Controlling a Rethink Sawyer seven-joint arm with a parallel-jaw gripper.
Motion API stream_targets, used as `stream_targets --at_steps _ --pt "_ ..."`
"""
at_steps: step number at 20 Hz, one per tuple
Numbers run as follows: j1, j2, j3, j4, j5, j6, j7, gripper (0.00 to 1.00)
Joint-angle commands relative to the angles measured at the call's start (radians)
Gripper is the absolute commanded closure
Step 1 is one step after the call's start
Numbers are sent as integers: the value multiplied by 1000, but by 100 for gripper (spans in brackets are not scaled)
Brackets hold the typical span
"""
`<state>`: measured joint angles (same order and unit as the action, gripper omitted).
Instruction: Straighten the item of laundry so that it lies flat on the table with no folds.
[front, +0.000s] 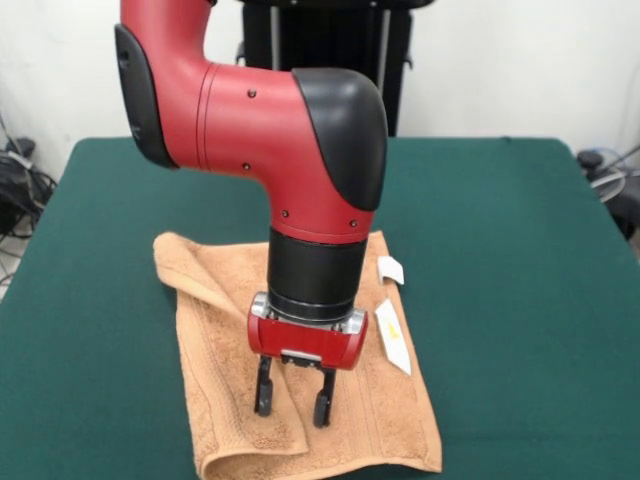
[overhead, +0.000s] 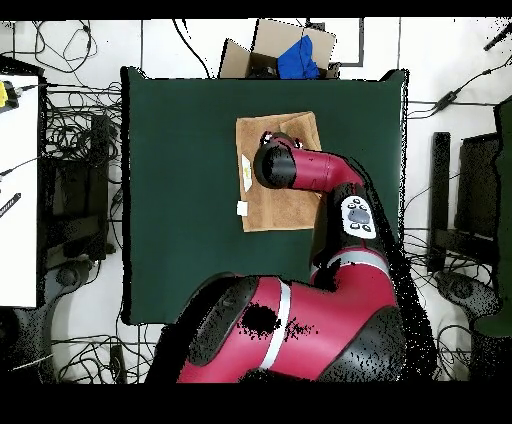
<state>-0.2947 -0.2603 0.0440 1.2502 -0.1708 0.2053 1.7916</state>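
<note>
My gripper (front: 293, 398) hangs low over the towel (front: 380, 420), jaws parted by a moderate gap and holding nothing; whether the fingertips touch the terry or sit just above it I cannot tell from the front view. The towel lies on the table (front: 520, 240), toward the edge nearest the front camera, its near hem close to that edge. It is not flat: on the front view's left, a flap is turned over onto the towel's body, giving a diagonal fold line from the far corner down toward my fingers and a doubled ridge running to the near hem. Two white tags (front: 392, 335) stick out on the opposite side. In the overhead view my arm (overhead: 310, 175) covers much of the cloth, so the fold's full extent is hidden there. Risks, as I judge them: closing here may pinch both layers rather than the top flap alone, so a pull would drag the whole towel instead of opening the fold. A pull toward the near edge could slide cloth off the table. Pressing down too hard while moving sideways would bunch fresh wrinkles.
</note>
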Motion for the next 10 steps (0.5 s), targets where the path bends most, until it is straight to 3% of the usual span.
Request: stream_targets --at_steps 1,10 --pt "31 35 -12 55 42 -58 214 0" --pt "24 34 -3 62 44 -67 207 0"
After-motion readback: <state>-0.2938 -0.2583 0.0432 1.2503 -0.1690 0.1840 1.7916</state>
